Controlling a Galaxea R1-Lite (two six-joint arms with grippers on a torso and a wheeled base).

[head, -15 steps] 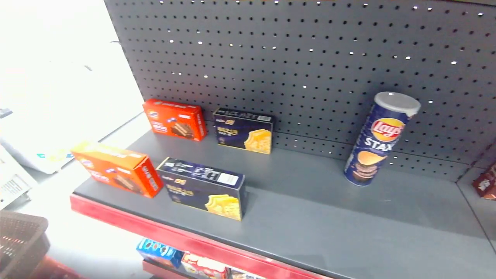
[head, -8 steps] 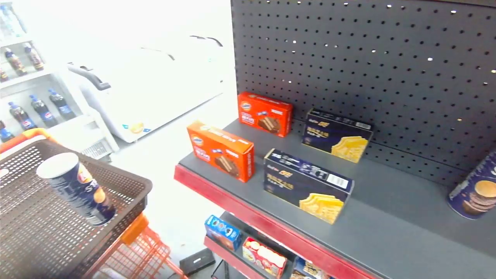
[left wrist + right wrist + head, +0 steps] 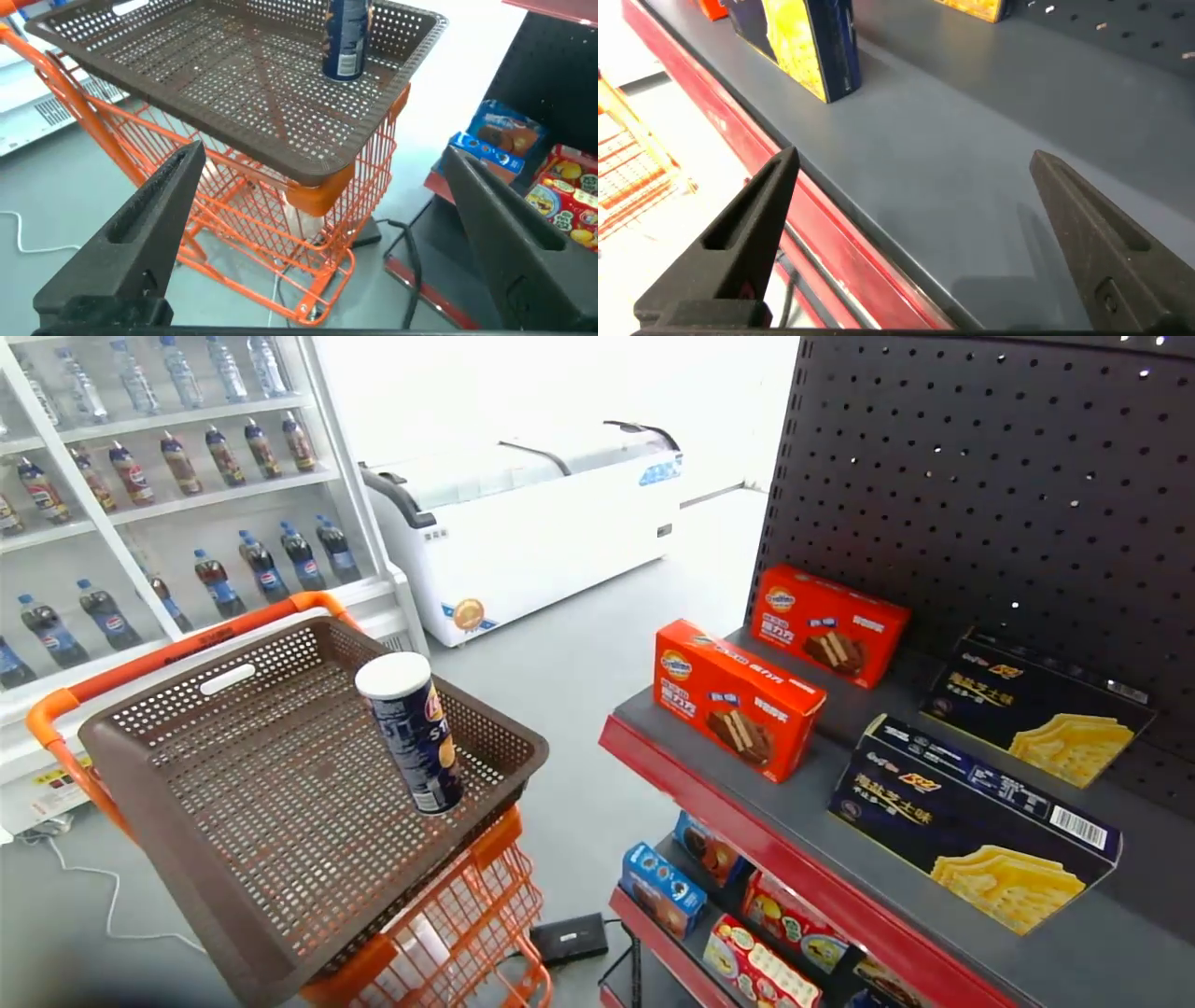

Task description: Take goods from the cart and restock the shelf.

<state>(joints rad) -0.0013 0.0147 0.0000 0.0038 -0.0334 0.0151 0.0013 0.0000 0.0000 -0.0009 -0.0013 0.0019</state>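
Observation:
A dark blue chips can (image 3: 412,733) with a white lid stands upright in the brown basket (image 3: 233,775) on top of the orange cart (image 3: 448,933). The can (image 3: 346,37) also appears in the left wrist view, beyond my left gripper (image 3: 322,159), which hangs open and empty beside the cart, above the basket's rim. The grey shelf (image 3: 840,803) with a red front edge carries two orange boxes (image 3: 738,698) and two dark blue boxes (image 3: 971,821). My right gripper (image 3: 915,163) is open and empty above the shelf board (image 3: 971,187), near a dark blue box (image 3: 799,42).
A black pegboard (image 3: 980,476) backs the shelf. Lower shelves (image 3: 728,933) hold snack packs. A white chest freezer (image 3: 523,532) and a drinks cooler (image 3: 140,504) stand behind the cart. A black box and cable (image 3: 568,938) lie on the floor between cart and shelf.
The head camera has swung left: the cart, basket and its chips can have come into view, while the shelf's right part with its own can has left the picture.

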